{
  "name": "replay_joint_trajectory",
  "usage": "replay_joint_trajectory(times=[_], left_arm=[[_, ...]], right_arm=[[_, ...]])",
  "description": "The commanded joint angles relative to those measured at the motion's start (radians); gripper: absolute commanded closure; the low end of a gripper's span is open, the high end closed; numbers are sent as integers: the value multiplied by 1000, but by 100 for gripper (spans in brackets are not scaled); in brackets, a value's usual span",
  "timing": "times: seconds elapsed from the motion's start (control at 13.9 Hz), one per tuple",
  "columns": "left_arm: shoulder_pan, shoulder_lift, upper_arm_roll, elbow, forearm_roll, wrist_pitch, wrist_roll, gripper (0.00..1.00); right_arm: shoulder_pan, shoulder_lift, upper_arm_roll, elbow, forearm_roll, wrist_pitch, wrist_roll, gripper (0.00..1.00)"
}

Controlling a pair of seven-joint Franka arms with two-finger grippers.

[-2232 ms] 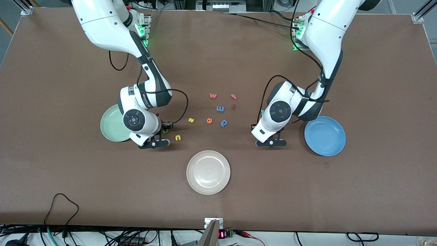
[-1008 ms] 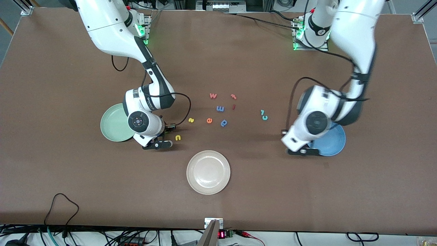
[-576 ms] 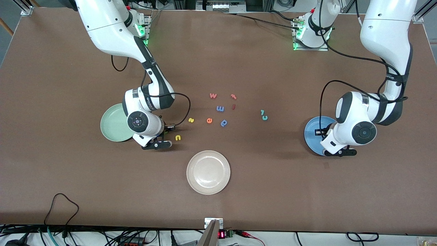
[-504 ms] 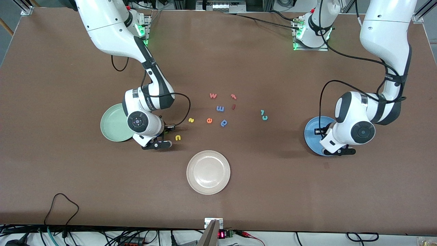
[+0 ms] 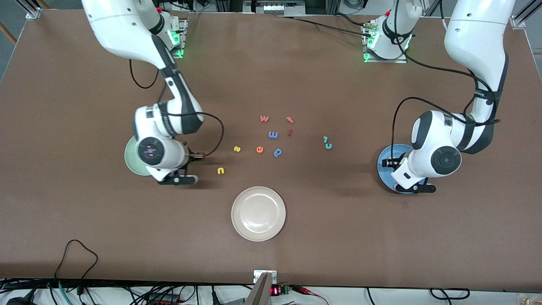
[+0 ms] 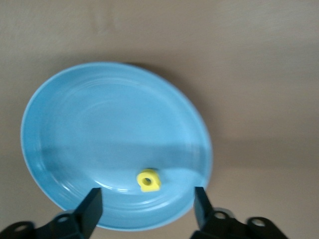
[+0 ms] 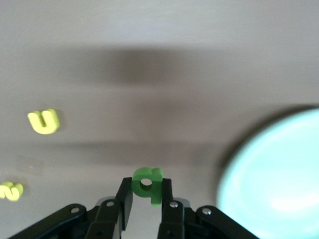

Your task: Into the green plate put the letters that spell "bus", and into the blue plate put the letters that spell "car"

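My right gripper [image 7: 146, 191] is shut on the dark green "b" [image 7: 147, 184] and hangs above the table just beside the green plate [image 5: 132, 159], whose rim [image 7: 279, 179] shows close by. The yellow "u" [image 5: 220, 170] and yellow "s" [image 5: 237, 149] lie on the table toward the middle. My left gripper [image 6: 148, 211] stands open over the blue plate [image 6: 99, 124], and the yellow "a" [image 6: 149, 180] lies loose in that plate between the fingers. The teal "c" [image 5: 328, 146] and teal "r" [image 5: 325, 138] rest on the table between the middle letters and the blue plate [image 5: 387, 163].
An orange "e" [image 5: 259, 149], a blue "a"-like letter [image 5: 277, 152], a blue "m" [image 5: 273, 134], a red "w" [image 5: 264, 118] and red pieces [image 5: 289, 120] lie mid-table. A cream-white plate [image 5: 258, 214] sits nearer the front camera.
The left arm swung over the blue plate and its gripper opened, dropping the yellow "a" into it. The right gripper lifted the green "b" and moved toward the green plate.
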Motion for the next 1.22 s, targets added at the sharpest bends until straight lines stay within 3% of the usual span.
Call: replay_joint_trajectory(times=[0.0,0.22,0.36,0.58,0.65,0.72,0.79,1.01,1.15], left_arm=[[6,-65,-122,-14,-5,-36,-78,0],[0,-44,-211,-23,-5,-22,-316,0],[-1,-37,-254,-48,-5,13,-312,0],[-1,-39,-311,-161,-2,165,-312,3],[-8,-39,-312,-199,-2,221,-312,6],[-27,-36,-311,-230,1,267,-311,12],[-31,-21,-311,-246,13,292,-308,15],[-38,21,-311,-249,12,354,-311,33],[-38,42,-311,-247,13,371,-311,38]], right_arm=[[-17,-80,-40,-123,3,29,-38,83],[-34,-92,-87,-204,2,103,-104,83],[-88,-92,-93,-250,2,153,-188,82],[-100,-86,-93,-310,3,236,-204,81],[-103,-80,-92,-326,5,273,-204,70],[-108,-69,-92,-327,10,286,-198,30],[-105,-75,-92,-321,14,281,-189,0],[-56,-112,-87,-239,20,215,-140,0],[5,-104,-87,-180,19,198,-90,0]])
